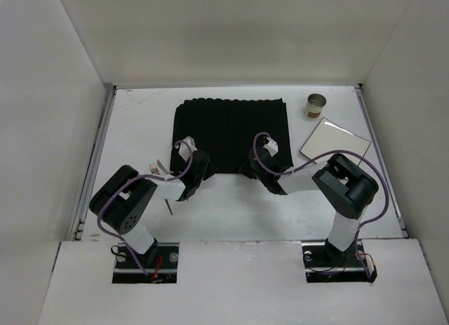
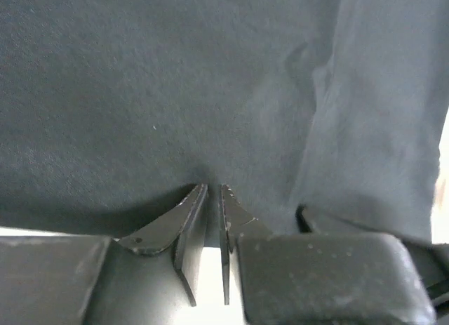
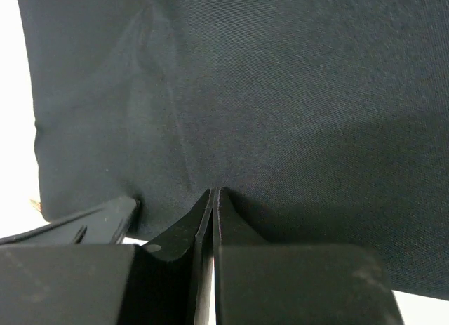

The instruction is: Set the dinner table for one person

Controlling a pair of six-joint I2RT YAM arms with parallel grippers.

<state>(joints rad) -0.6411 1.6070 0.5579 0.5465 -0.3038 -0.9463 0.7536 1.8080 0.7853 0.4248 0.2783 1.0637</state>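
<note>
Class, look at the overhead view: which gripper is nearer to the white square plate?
Right. The right gripper pinches the near edge of the black cloth placemat, just left of the white square plate. The left gripper pinches that same edge further left, farther from the plate.

On dinner table (image 1: 140, 118), placemat (image 1: 230, 132) centre, cup (image 1: 316, 105) far right — plate (image 1: 334, 140) before it

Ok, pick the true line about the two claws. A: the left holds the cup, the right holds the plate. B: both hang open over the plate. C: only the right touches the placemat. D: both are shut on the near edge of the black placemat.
D: each wrist view shows fingers closed on the hem of the black placemat, left claw and right claw alike; the cup and plate lie apart, untouched.
</note>
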